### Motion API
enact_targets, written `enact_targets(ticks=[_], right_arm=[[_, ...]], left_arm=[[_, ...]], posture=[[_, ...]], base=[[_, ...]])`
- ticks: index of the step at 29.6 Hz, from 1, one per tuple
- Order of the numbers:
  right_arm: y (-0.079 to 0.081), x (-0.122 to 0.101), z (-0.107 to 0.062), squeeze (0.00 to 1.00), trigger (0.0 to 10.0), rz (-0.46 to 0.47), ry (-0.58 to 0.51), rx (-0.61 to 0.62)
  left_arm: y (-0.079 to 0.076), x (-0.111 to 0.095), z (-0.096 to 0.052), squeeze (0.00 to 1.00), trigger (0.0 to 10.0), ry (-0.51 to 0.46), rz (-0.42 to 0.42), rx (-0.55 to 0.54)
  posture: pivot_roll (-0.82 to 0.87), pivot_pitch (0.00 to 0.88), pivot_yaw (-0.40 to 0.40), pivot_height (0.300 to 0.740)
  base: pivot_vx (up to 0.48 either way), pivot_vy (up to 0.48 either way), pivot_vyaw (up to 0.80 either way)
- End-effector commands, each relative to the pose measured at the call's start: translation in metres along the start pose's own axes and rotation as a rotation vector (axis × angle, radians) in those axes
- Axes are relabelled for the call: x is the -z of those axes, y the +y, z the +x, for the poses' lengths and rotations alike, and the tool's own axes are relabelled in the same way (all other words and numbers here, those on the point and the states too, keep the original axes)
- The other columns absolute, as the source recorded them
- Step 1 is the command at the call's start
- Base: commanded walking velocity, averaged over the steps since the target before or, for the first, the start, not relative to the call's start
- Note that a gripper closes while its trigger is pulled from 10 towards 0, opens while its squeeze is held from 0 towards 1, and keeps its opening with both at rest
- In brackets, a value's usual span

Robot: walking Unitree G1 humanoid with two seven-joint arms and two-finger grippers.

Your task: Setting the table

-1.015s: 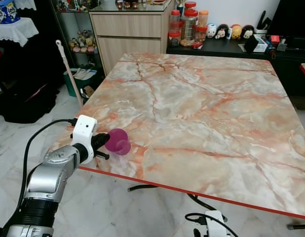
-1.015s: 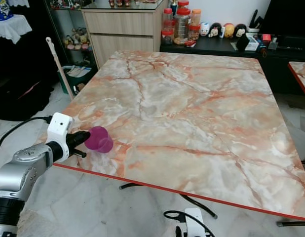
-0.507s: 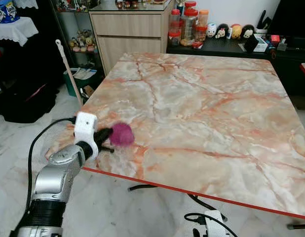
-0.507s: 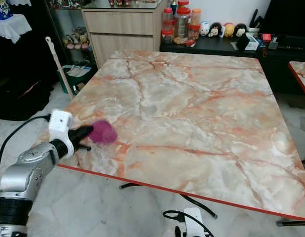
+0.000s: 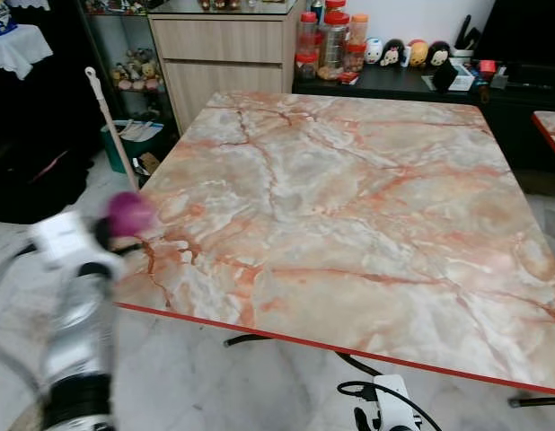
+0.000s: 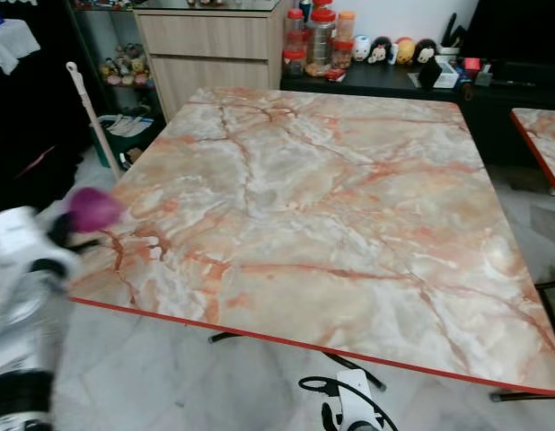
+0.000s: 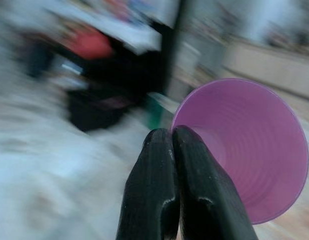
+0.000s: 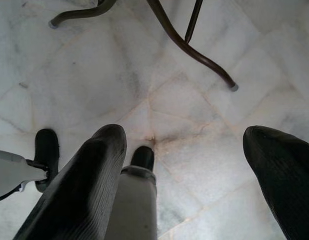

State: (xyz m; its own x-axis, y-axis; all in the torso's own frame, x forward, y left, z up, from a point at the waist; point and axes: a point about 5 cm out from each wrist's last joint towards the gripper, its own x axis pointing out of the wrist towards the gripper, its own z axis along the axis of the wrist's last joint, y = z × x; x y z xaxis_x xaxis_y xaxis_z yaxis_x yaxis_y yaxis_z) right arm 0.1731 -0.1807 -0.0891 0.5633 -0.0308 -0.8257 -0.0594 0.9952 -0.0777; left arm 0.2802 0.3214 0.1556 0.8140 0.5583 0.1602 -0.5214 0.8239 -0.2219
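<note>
Since the earlier frame, our left arm has swung outward — the purple cup (image 5: 128,214) has been lifted and now hangs over the table's left edge, smeared by motion blur.

Left eye view: marble table (image 5: 349,206), pink-veined, with a red rim along the near edge. Left gripper (image 5: 105,230) blurred at the left edge, cup at its tip. Wooden cabinet (image 5: 228,58) beyond the far-left corner; jars (image 5: 330,40) on a dark sideboard beyond the far edge. Right arm idle below the near edge.

Right eye view: same scene; cup (image 6: 93,209) over the table's left edge.

Left wrist view: the two black fingers (image 7: 154,185) lie pressed together, pinching the cup's rim (image 7: 244,145); its open mouth faces the camera — background blurred.

Right wrist view: right gripper (image 8: 194,165) hangs over the white tiled floor (image 8: 119,65), fingers spread wide apart, holding nothing. Dark curved table legs (image 8: 194,50) cross the tiles.
</note>
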Motion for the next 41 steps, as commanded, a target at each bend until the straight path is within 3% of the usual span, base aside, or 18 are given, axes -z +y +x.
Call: enact_targets(ticks=[1,4,5,6,9,20,21,22,23,24,25,28,34,38,41], right_arm=[[0.004,0.001,0.0,0.0,10.0,-0.007,0.005,-0.013],[0.005,0.002,0.0,0.0,10.0,-0.006,0.007,-0.014],[0.006,0.003,0.0,0.0,10.0,-0.006,0.009,-0.016],[0.006,0.003,0.0,0.0,10.0,-0.006,0.009,-0.017],[0.008,0.004,0.0,0.0,10.0,-0.007,0.011,-0.021],[0.008,0.004,0.0,0.0,10.0,-0.007,0.011,-0.021],[0.008,0.004,0.0,0.0,10.0,-0.005,0.012,-0.021],[0.01,0.006,-0.001,0.0,10.0,-0.004,0.018,-0.022],[0.01,0.006,-0.001,0.0,10.0,-0.004,0.018,-0.022],[0.01,0.006,-0.001,0.0,10.0,-0.003,0.018,-0.023],[0.01,0.006,-0.001,0.0,10.0,-0.003,0.019,-0.023],[0.008,0.006,-0.001,0.0,10.0,-0.002,0.017,-0.021],[0.004,0.007,-0.001,0.0,10.0,-0.004,0.02,-0.014],[0.003,0.008,-0.001,0.0,10.0,-0.002,0.022,-0.01],[0.002,0.008,-0.001,0.0,10.0,0.005,0.025,-0.006]], left_arm=[[0.031,-0.005,-0.001,0.0,10.0,-0.047,0.064,-0.12],[0.055,-0.009,-0.003,0.0,10.0,-0.064,0.131,-0.192],[0.07,-0.006,-0.006,0.0,10.0,-0.037,0.207,-0.231],[0.073,-0.005,-0.006,0.0,10.0,-0.031,0.224,-0.237],[0.101,0.013,-0.015,0.0,10.0,0.074,0.345,-0.306],[0.103,0.015,-0.015,0.0,10.0,0.07,0.354,-0.31],[0.112,0.032,-0.024,0.0,10.0,0.162,0.385,-0.321],[0.102,0.111,-0.072,0.0,10.0,0.521,0.383,-0.139],[0.102,0.111,-0.072,0.0,10.0,0.521,0.383,-0.139],[0.095,0.134,-0.093,0.0,10.0,0.634,0.372,-0.084],[0.09,0.145,-0.104,0.0,10.0,0.683,0.363,-0.055],[0.09,0.155,-0.118,0.0,10.0,0.72,0.375,-0.089],[0.098,0.158,-0.127,0.0,10.0,0.748,0.364,-0.15],[0.096,0.165,-0.133,0.0,10.0,0.798,0.349,-0.123],[0.085,0.176,-0.144,0.0,10.0,0.878,0.345,-0.034]], posture=[[0.08,0.0,0.001,0.74],[0.08,0.0,0.005,0.74],[0.08,0.0,0.007,0.74],[0.08,0.0,0.007,0.74],[0.08,0.0,0.012,0.74],[0.08,0.0,0.012,0.74],[0.08,0.0,0.022,0.74],[0.06,0.0,0.028,0.74],[0.06,0.0,0.028,0.74],[0.06,0.0,0.03,0.74],[0.06,0.0,0.029,0.74],[0.05,0.0,0.026,0.74],[0.06,0.0,0.016,0.74],[0.06,0.0,0.009,0.74],[0.06,0.0,0.003,0.74]], base=[[0.0,0.0,0.0],[0.0,0.0,0.0],[0.0,0.0,0.0],[0.0,0.0,0.0],[0.0,0.0,0.0],[0.0,0.0,0.0],[0.0,0.0,0.0],[0.0,0.0,0.0],[0.0,0.0,0.0],[0.0,0.0,0.0],[0.0,0.0,0.0],[0.0,0.0,0.0],[0.0,0.0,0.0],[0.0,0.0,0.0],[0.0,0.0,0.0]])
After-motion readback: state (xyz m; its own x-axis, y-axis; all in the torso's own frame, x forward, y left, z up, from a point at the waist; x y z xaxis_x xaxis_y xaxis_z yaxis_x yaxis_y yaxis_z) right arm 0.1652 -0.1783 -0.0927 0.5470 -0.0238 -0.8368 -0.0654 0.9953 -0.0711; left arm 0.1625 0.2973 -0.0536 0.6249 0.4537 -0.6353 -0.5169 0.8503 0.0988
